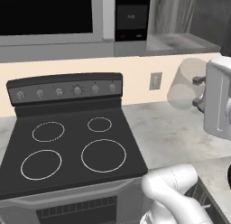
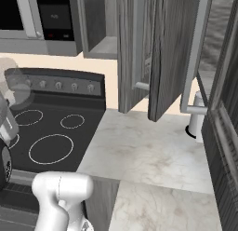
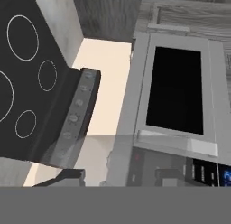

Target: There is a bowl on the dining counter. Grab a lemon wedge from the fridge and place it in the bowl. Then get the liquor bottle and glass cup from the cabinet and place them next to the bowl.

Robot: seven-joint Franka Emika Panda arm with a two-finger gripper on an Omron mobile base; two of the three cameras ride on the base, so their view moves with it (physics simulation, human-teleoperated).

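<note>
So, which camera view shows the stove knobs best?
The left base view: the stove knobs face the camera in a full row. The right base view shows them slanted; the hand view shows them sideways.

Open cabinet doors [image 2: 158,53] are hanging above a marble counter [image 2: 144,151], with the black stove [image 2: 51,132] sitting left of it.

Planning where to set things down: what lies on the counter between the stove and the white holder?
Bare marble counter separates stove and white holder, right base view.

Open cabinet doors [image 2: 160,57] hang over my counter [image 2: 139,146] ahead; the stovetop [image 1: 72,146] beside it lies bare
</note>
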